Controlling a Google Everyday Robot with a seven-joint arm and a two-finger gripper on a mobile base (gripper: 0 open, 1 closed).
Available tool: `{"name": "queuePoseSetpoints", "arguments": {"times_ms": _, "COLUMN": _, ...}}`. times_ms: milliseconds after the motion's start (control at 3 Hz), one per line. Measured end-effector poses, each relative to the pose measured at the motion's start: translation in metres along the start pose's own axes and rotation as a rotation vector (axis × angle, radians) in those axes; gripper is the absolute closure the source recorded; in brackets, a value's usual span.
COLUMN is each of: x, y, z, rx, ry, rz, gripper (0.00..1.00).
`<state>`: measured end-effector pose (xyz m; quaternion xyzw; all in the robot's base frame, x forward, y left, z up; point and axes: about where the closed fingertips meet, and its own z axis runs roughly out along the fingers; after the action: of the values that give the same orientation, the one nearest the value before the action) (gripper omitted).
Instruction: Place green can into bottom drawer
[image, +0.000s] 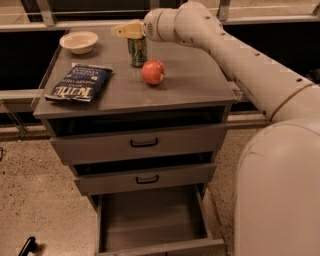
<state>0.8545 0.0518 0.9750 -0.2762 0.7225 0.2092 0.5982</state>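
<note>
Camera view looks down on a grey metal cabinet standing on a speckled floor (30, 200), with the robot's pale rounded body (280, 200) filling the lower right corner, closest to the lens. Nearest on the cabinet is the bottom drawer (150, 220), pulled out toward the camera with its plain grey floor and side walls showing. Above it the middle drawer (145, 186) is slightly ajar, a dark gap along its upper edge and a black handle on its front. The top drawer (142, 150) above that has the same kind of handle and a dark gap over it.

On the cabinet top (190, 85), a dark blue Kettle chip bag (77, 82) lies flat near the front left corner. A red apple (153, 72) sits around the middle. Just behind and to the left of the apple, close but apart from it, the green can (137, 50) stands upright. A pale bowl (79, 41) sits in the far left corner.

The white arm (240, 55) reaches in from the right, across the back of the cabinet. Its gripper (129, 30) is directly over the can's top, at or against the rim. Whether it grips the can or hangs loose cannot be told.
</note>
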Motion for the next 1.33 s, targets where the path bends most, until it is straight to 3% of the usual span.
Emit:
{"name": "queuePoseSetpoints", "arguments": {"times_ms": 333, "x": 0.012, "y": -0.01, "z": 0.019, "rx": 0.052, "ry": 0.018, "rz": 0.028, "gripper": 0.0}}
{"name": "queuePoseSetpoints", "arguments": {"times_ms": 667, "x": 0.027, "y": -0.017, "z": 0.03, "rx": 0.07, "ry": 0.044, "rz": 0.053, "gripper": 0.0}}
{"name": "queuePoseSetpoints", "arguments": {"times_ms": 1333, "x": 0.05, "y": -0.014, "z": 0.04, "rx": 0.035, "ry": 0.084, "rz": 0.068, "gripper": 0.42}}
